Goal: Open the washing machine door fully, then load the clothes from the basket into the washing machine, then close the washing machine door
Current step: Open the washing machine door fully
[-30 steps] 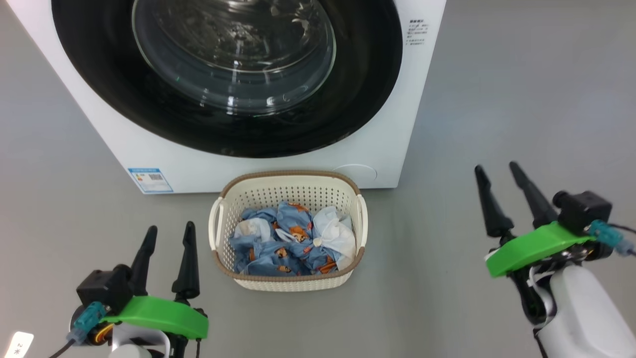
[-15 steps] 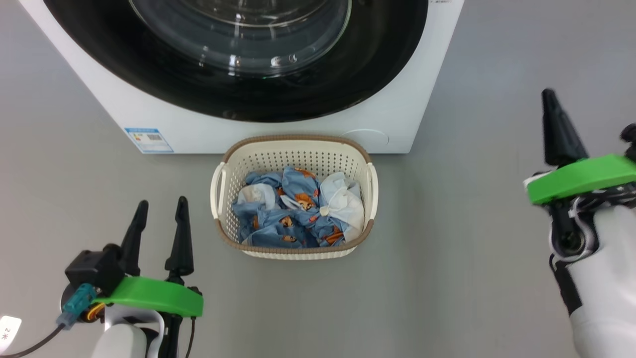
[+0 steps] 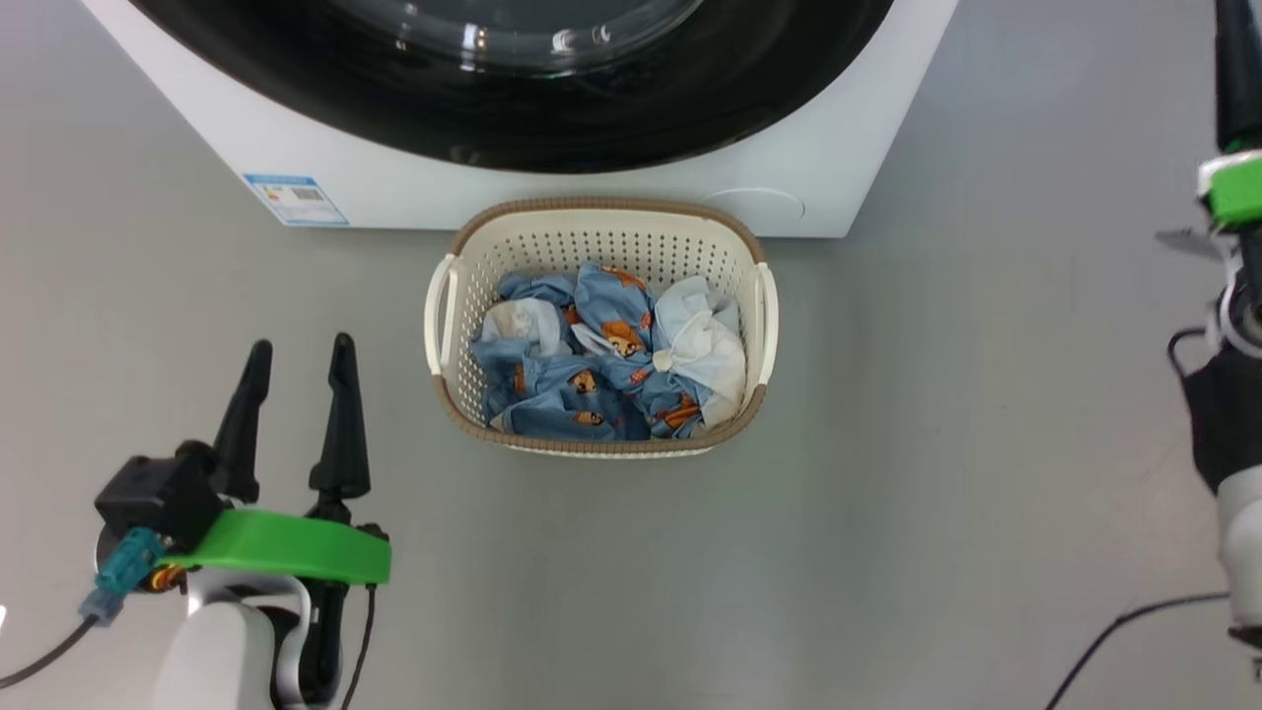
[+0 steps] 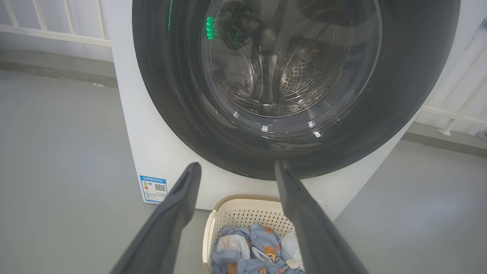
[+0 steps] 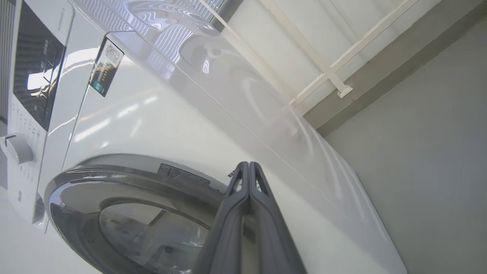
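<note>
The washing machine [image 3: 838, 148] stands at the top of the head view, and its glossy black washing machine door [image 3: 552, 108] lies flush against the front. Just before it sits the cream basket [image 3: 601, 205] holding the blue printed clothes [image 3: 582, 380] and a white piece. My left gripper [image 3: 301, 343] is open and empty, low to the basket's left, its fingers pointing at the door [image 4: 296, 76]. My right gripper [image 5: 248, 164] is shut on nothing, raised at the machine's right side. Its tips lie close to the white front by the door's rim [image 5: 125, 179].
Grey floor surrounds the machine and the basket. A blue label sticker [image 3: 294, 199] sits low on the machine's front. The control panel and a knob [image 5: 15, 148] are on the machine's upper front. White railings [image 5: 327, 72] run along the wall behind. A black cable [image 3: 1124, 631] lies at the lower right.
The right gripper has shut and has moved beside the machine's right side. The head camera has shifted, so machine and basket sit higher in view. The left gripper has stayed open.
</note>
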